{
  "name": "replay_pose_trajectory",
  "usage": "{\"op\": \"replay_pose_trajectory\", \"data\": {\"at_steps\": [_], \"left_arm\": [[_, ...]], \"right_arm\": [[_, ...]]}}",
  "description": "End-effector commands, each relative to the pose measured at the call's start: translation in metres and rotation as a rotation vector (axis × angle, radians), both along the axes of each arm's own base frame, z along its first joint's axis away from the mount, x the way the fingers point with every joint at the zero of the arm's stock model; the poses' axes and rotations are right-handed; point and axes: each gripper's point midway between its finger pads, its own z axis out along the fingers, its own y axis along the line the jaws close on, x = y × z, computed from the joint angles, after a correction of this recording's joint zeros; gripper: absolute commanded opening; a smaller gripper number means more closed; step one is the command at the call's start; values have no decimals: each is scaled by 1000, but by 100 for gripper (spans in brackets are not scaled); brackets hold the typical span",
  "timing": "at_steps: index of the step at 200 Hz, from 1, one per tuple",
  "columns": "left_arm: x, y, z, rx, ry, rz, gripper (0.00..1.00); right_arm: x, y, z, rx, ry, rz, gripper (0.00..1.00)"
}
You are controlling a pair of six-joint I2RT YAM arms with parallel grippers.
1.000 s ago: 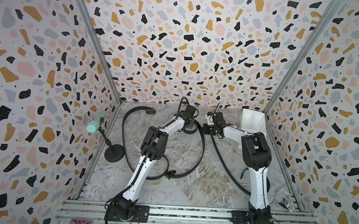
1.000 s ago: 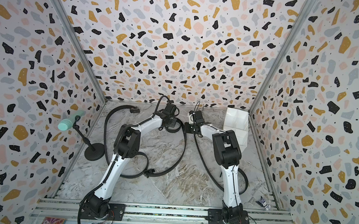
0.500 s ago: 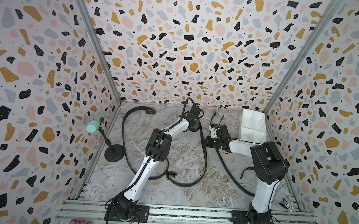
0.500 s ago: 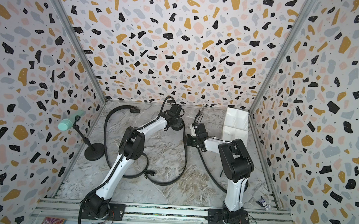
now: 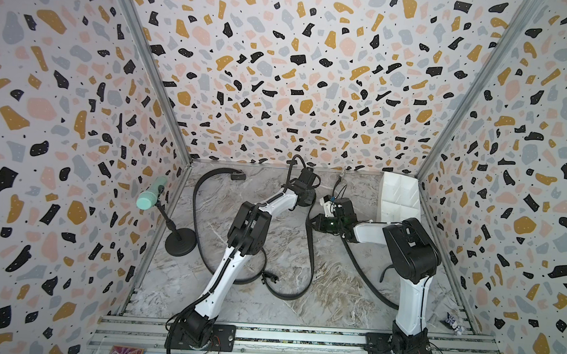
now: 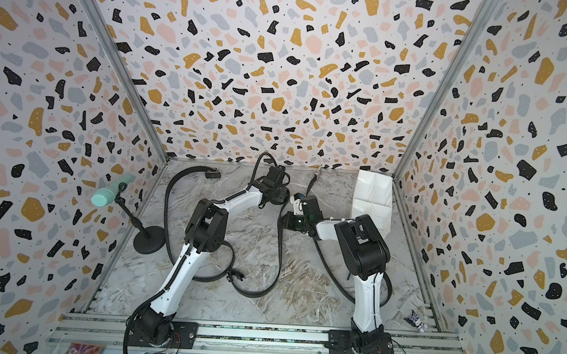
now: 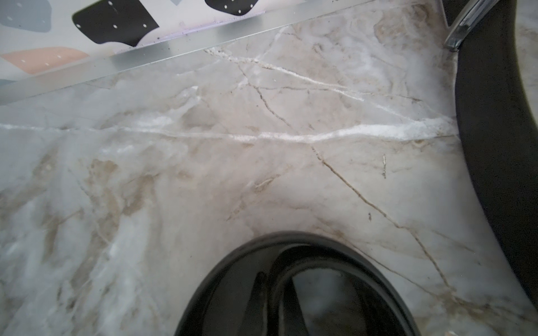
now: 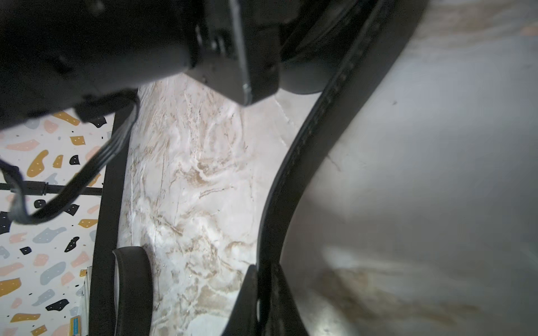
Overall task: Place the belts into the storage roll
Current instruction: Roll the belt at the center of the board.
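Note:
Three black belts lie on the marble floor. My left gripper is at the far middle, shut on one wide belt that loops around its fingers. My right gripper sits just in front of it, shut on the same belt, which runs from its jaws up to the left gripper. The second wide belt curves along the left side. The thin belt runs under my right arm. The storage roll, white with dividers, stands in the far right corner.
A mint-green cylinder on a black round-based stand stands by the left wall. Terrazzo walls close in three sides. A small crumpled scrap lies at the front right corner. A metal rail carries both arm bases.
My right gripper has drawn away from the left one, toward the front and left along the belt. The left gripper has shifted slightly back and right, and the belt's loop has pulled tighter.

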Motion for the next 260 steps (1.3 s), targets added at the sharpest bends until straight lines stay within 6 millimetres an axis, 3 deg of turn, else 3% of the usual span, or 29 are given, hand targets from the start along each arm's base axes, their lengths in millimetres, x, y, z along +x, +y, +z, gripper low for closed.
{"op": "replay_pose_trajectory", "data": {"at_steps": [1,63,113,136,181,222,260], "left_arm": [[-45,-16,-69,11,192,-84,0],[-42,-11,-67,27,185,-86,0],[-40,-7,-64,31,180,-87,0],[-40,-6,-64,30,181,-86,0],[-41,-5,-63,22,180,-85,0],[-41,-5,-65,19,185,-88,0],[-41,-5,-64,16,183,-88,0]], "right_arm": [[10,-14,10,-10,5,9,15],[34,-35,14,-70,6,19,25],[80,-52,38,-120,-65,-35,40],[105,-56,41,-146,-85,-66,44],[141,-45,35,-135,-109,-80,53],[155,-21,35,-128,-128,-51,58],[161,-18,11,-224,-94,-67,55]]}}
